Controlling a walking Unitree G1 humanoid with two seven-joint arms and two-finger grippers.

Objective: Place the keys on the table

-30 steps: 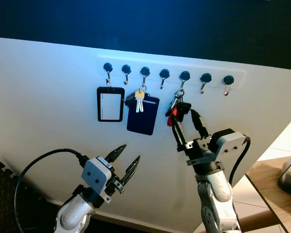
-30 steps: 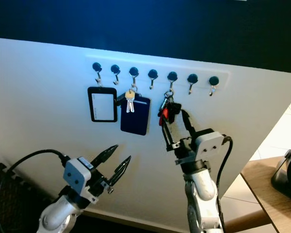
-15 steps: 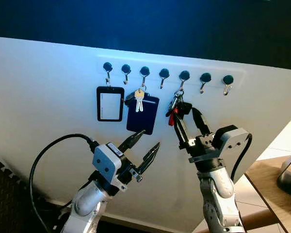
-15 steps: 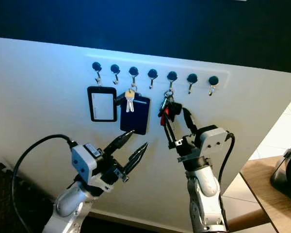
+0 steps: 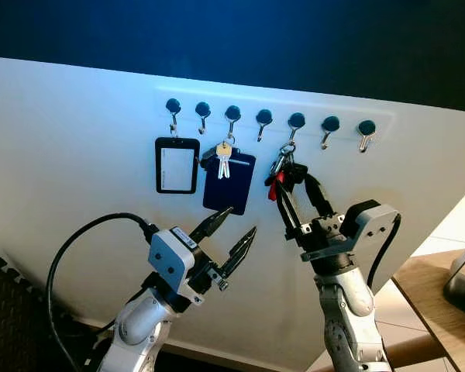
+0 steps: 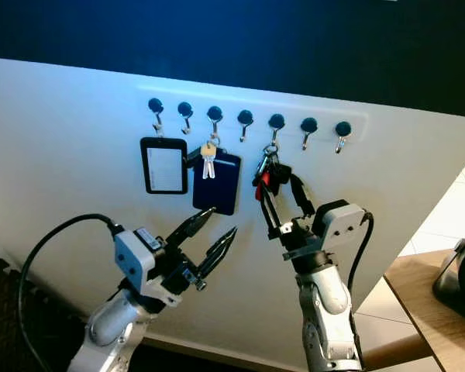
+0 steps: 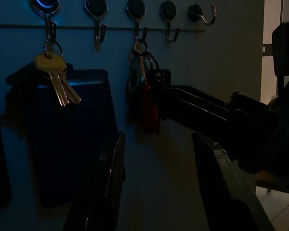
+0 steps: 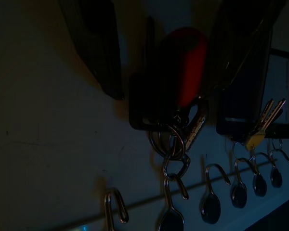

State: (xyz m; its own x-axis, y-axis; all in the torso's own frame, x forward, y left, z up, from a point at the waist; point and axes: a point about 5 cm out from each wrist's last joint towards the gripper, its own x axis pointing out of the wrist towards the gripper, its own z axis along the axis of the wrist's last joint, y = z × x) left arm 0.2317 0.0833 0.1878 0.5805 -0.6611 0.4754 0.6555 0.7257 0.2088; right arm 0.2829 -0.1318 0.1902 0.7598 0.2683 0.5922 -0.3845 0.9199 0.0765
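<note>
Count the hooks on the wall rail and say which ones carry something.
7 hooks in one row. From the left: first holds a badge holder, third keys, fifth a key bunch; the rest are bare.

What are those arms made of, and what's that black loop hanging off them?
Both arms are silver metal tubes. Each gripper, left and right, has two long, tapering black fingers on a pale grey boxy wrist block. A black cable loops from each wrist.

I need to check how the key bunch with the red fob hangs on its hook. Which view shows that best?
The right wrist view: the key bunch with the red fob is close up, its rings looped on the metal hook. Both eye views show it small, between the right gripper fingers. The left wrist view is dim.
</note>
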